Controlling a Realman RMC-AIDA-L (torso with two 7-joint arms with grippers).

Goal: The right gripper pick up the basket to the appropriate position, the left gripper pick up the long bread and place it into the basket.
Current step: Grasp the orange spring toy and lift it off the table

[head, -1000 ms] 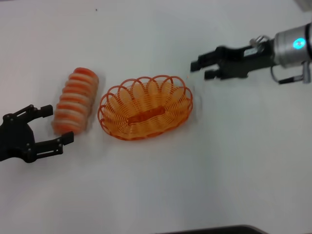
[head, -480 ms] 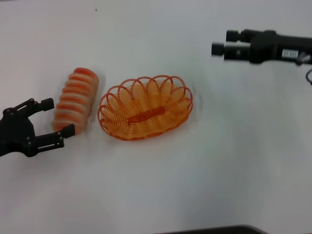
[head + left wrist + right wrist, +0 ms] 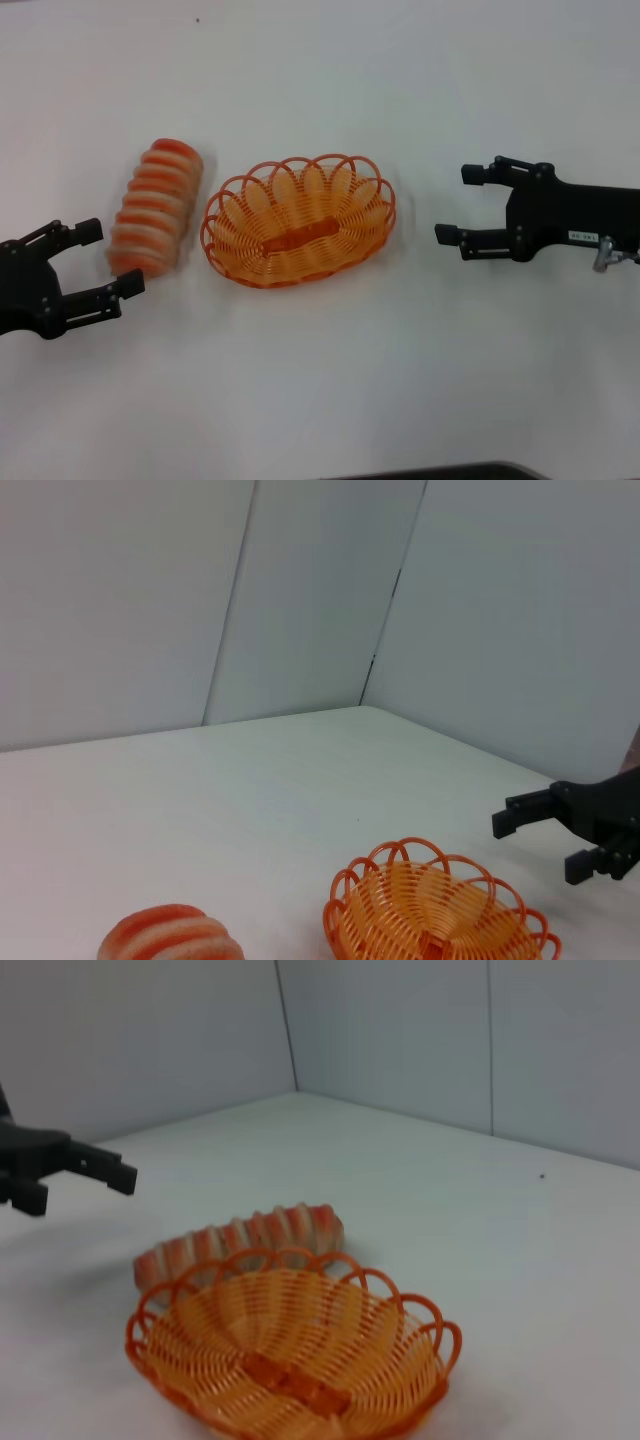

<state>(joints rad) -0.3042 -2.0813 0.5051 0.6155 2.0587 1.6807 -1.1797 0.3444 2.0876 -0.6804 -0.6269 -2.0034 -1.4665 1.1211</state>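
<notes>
Basket (image 3: 298,222) beside white-labelled right tool (image 3: 467,205)

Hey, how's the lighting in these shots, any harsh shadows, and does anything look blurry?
Head view: light is flat and even, with only faint shadows around the basket; the bread looks soft at its near end, by the open left gripper. Right wrist view: a dim smudge of shadow lies on the table beside the bread, and the basket's near rim is slightly soft. Left wrist view: the right gripper reads crisply against the pale table.

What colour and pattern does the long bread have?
The long bread is cream-tan with orange-red stripes running across it; the head view shows this best.
</notes>
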